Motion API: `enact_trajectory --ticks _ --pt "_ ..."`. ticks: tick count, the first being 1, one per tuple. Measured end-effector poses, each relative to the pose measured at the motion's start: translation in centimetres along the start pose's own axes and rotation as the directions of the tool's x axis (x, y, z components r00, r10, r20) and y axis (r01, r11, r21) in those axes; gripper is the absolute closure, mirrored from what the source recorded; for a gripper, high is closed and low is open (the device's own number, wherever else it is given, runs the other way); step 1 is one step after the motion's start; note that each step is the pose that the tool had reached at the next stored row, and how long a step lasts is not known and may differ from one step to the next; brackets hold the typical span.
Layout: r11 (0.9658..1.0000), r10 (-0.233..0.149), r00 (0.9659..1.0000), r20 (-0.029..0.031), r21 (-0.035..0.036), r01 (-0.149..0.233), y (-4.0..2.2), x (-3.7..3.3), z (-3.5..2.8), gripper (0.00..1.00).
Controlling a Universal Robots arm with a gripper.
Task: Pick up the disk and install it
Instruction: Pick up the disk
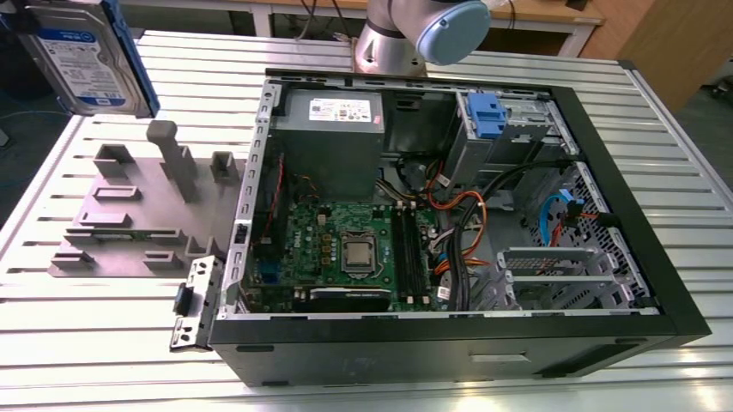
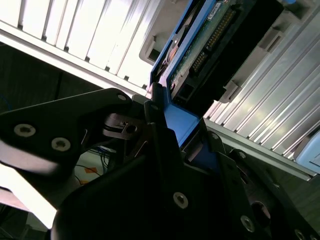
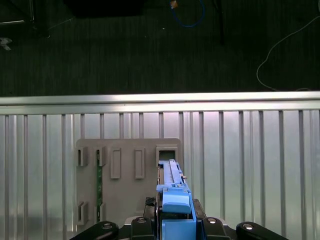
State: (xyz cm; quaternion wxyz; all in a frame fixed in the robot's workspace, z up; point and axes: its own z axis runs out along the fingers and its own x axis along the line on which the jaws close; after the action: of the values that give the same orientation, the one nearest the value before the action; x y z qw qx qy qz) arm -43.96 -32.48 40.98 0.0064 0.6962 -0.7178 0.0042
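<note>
First wrist view shows the hand (image 3: 176, 221) clenched on the disk (image 3: 170, 172) above the grey fixture (image 3: 126, 192).

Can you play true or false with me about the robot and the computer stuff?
1. The flat silver disk with blue rails lies inside the open black computer case. False: it hangs in the air outside the case, at the exterior view's left.
2. The black gripper is shut on the disk's blue rail. True, as the second wrist view shows.
3. The case is open, with a green circuit board showing inside. True.
4. The flat grey holder plate with upright posts sits at the exterior view's right of the case. False: it sits at the left.
</note>
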Motion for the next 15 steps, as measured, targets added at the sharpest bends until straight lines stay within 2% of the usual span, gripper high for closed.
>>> enact_trajectory --ticks 15 --pt "1.0 0.0 1.0 0.0 0.0 0.0 0.0 0.01 -0.47 0.64"
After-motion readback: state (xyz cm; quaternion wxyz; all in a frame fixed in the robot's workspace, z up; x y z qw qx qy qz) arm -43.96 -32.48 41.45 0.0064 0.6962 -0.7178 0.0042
